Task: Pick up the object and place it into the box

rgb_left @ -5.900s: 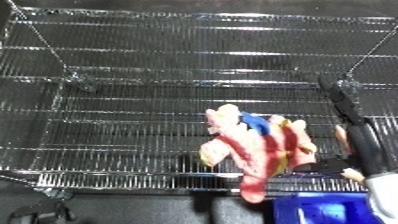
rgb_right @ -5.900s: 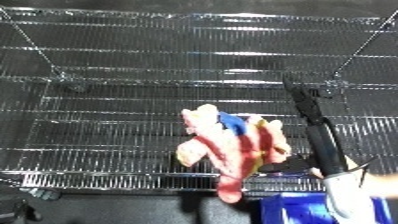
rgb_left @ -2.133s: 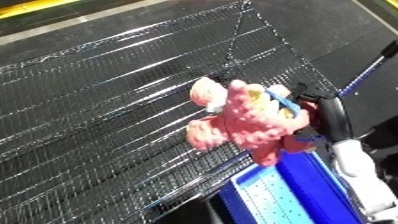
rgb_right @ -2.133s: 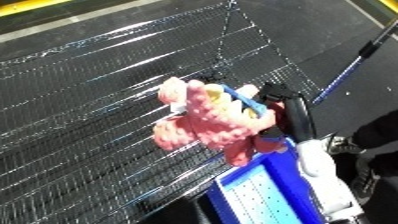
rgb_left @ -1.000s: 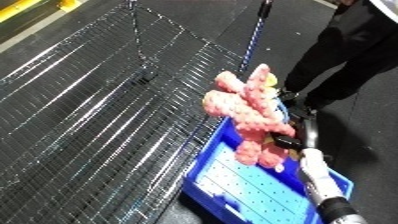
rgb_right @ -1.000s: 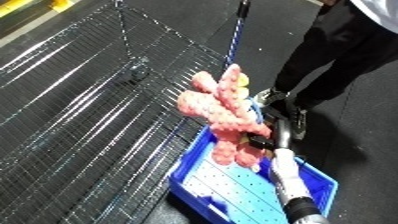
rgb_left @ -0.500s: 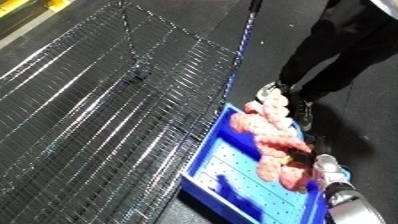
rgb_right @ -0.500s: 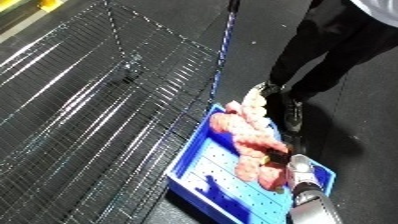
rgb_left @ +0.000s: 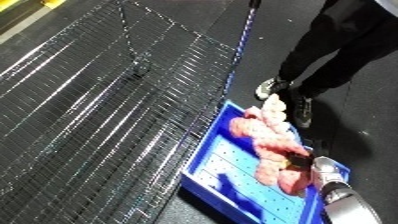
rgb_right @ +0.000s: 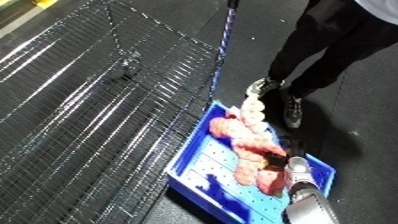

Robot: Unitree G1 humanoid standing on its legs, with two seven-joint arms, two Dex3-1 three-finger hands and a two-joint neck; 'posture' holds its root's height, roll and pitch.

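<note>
toy [rgb_left: 266, 145] in bin [rgb_left: 222, 175], wire shelf [rgb_left: 98, 115] to its left

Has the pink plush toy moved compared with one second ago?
No. The pink plush toy has stayed in place: it lay inside the blue bin then and still lies inside it.

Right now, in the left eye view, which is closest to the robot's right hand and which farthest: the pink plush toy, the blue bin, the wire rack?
1. Pink plush toy: lying in the bin, right against the right hand.
2. Blue bin: beneath the hand; its bare floor spreads to the left.
3. Wire rack: farthest, filling the view's left side.
</note>
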